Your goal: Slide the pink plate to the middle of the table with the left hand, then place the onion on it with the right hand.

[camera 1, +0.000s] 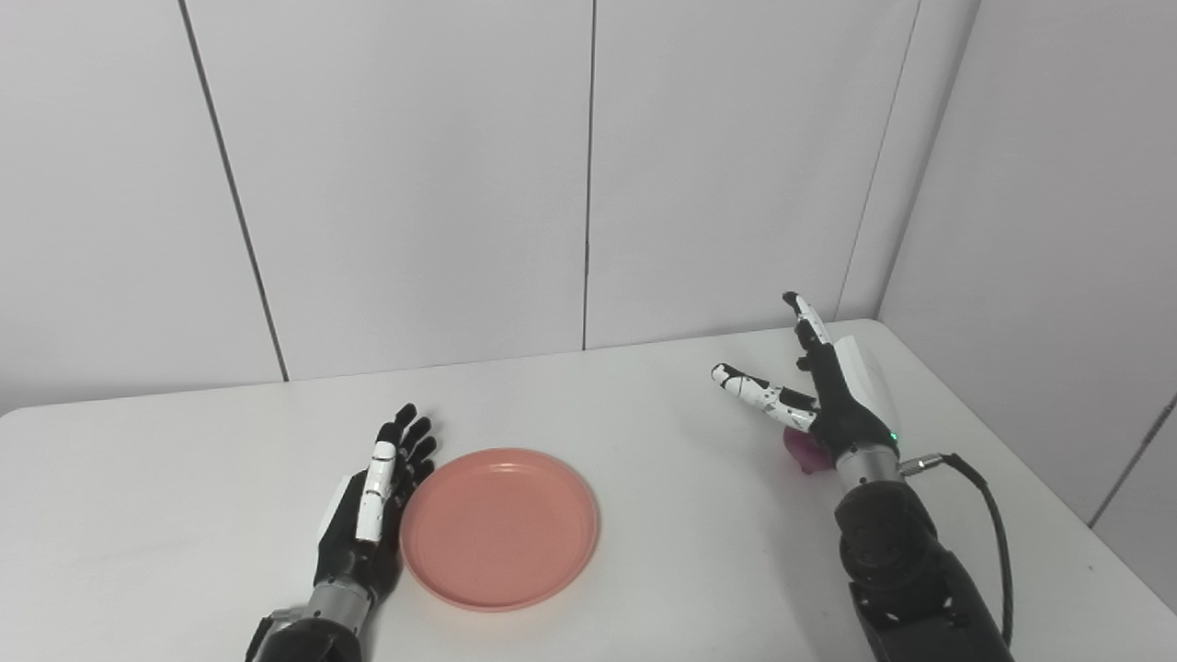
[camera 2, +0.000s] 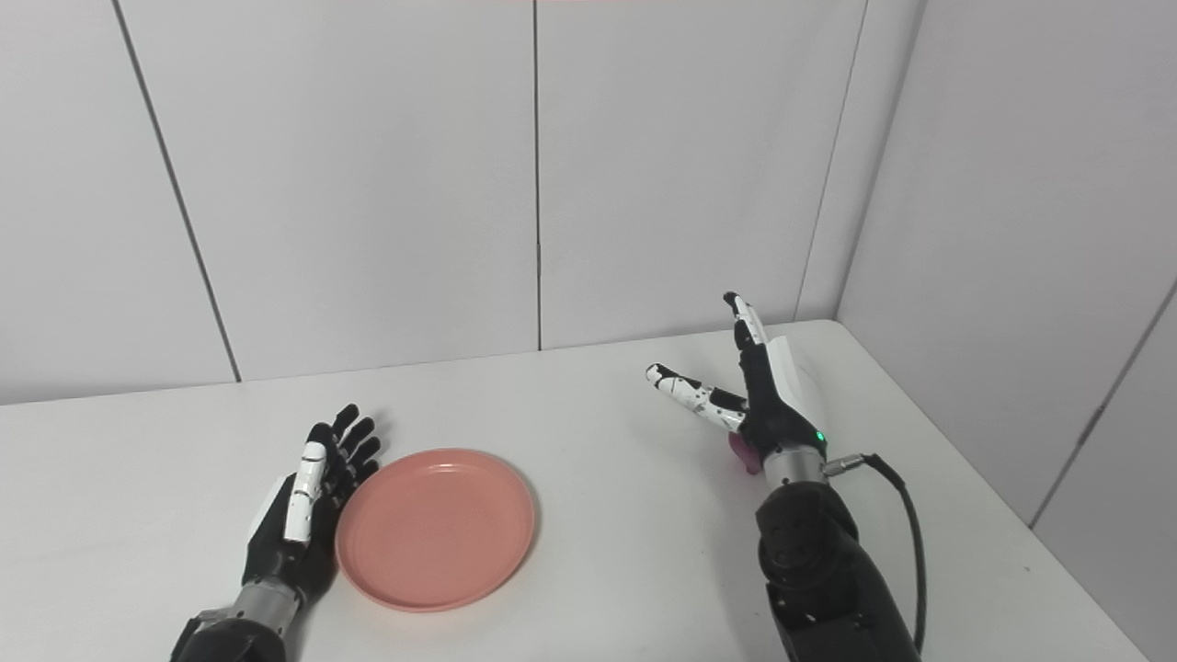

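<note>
- The white tabletop (camera 1: pixel 644 552) is seen from above, backed by pale wall panels (camera 1: pixel 414 184); a plate, an onion and both arms are carried on or over it.
- The right arm (camera 1: pixel 906 579), dark and jointed with a black cable (camera 1: pixel 993 515) looped at its wrist, is raised from the bottom edge toward the far right corner.
- The pink plate (camera 1: pixel 499 527) is found lying flat left of the tabletop's middle; nothing is held in it.
- The right robot hand (camera 1: pixel 818 395) is held above the tabletop with fingers spread wide and nothing grasped.
- The left robot hand (camera 1: pixel 372 506) is held low above the tabletop, fingers extended side by side and pointed away, its inner edge set against the plate's left rim.
- The onion (camera 1: pixel 805 450), reddish-purple, is mostly hidden beneath the right robot hand's palm, well apart from the plate; contact cannot be told.
</note>
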